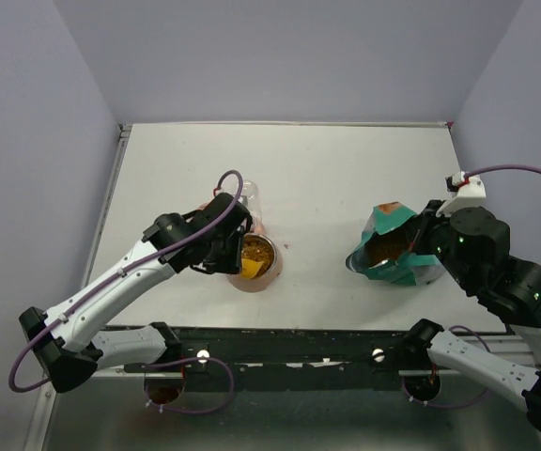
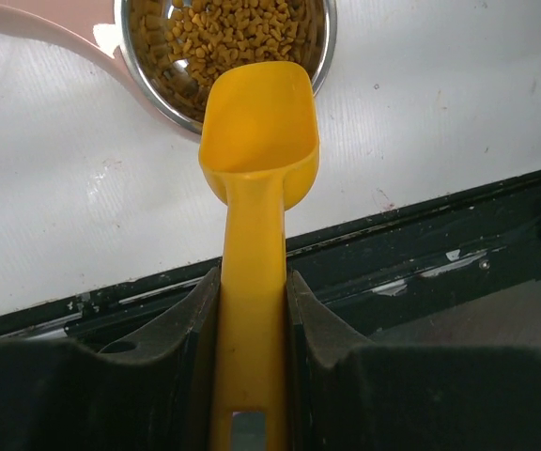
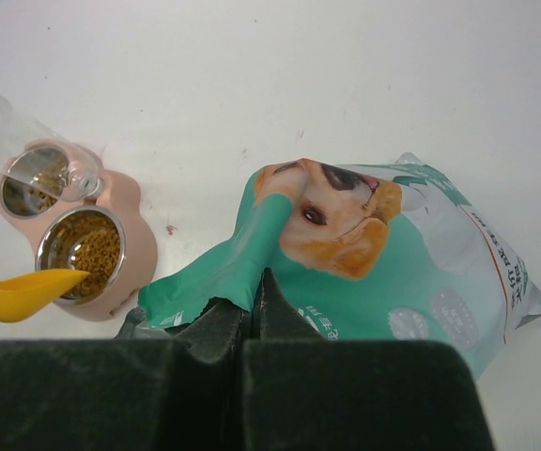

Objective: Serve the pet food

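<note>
Top view: two arms reach over a white table [image 1: 327, 178]. The left end effector [image 1: 228, 246] is pressed against both sides of the handle of a yellow scoop [image 1: 250, 269], which is thereby pinched. In the left wrist view the handle is seen running between the two fingers [image 2: 301, 310], and the scoop's cup [image 2: 259, 122] shows bare yellow plastic and is held just over the near rim of a steel bowl [image 2: 158, 99].

The pet food [image 2: 233, 33] lies as a loose brown-orange heap inside that bowl, which is set in a pink feeder [image 3: 134, 235]. A clear bottle [image 3: 7, 132] is mounted beside the feeder's middle, between that bowl and a second, similar one.

The right end effector [image 3: 255, 282] is closed on the torn upper edge of a teal-green bag [image 3: 364, 291], its fingers pressed together on the film. The bag, printed with a dog's face, is held upright well apart from the feeder. In the top view its mouth [image 1: 388, 246] is seen open, with brown contents inside.
</note>
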